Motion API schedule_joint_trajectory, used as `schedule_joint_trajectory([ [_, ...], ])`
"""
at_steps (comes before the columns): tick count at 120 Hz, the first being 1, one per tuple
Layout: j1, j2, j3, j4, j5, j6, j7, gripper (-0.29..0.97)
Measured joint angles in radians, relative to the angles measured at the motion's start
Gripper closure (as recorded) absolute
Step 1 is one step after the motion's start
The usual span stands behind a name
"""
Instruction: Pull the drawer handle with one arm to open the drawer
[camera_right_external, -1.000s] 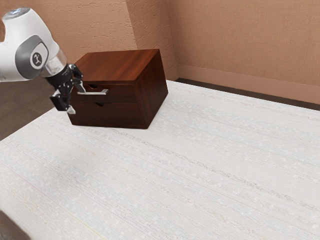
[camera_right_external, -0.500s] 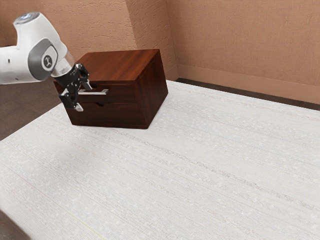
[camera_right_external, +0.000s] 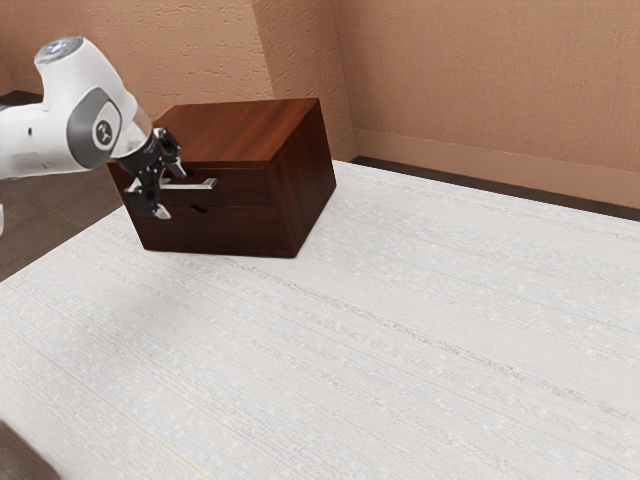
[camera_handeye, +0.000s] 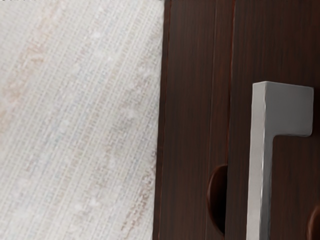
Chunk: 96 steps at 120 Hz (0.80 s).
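Right at my gripper (camera_right_external: 157, 187), which stands open, lies the end of one silver handle (camera_right_external: 197, 184) on one wooden drawer box (camera_right_external: 255, 135), upon one counter (camera_right_external: 400, 330).

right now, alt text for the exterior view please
A white robot arm comes in from the exterior view's left, its black gripper at that end of the silver handle on a dark wooden drawer box. The box stands on a pale table before tan walls, its drawer front looking flush.
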<state>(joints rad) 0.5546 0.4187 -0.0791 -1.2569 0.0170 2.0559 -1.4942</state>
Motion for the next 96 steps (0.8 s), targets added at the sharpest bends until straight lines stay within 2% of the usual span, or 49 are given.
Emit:
schedule_joint_trajectory([
  [96,0.002,0.028,-0.001,-0.005,-0.001,0.042,0.034,0.01],
])
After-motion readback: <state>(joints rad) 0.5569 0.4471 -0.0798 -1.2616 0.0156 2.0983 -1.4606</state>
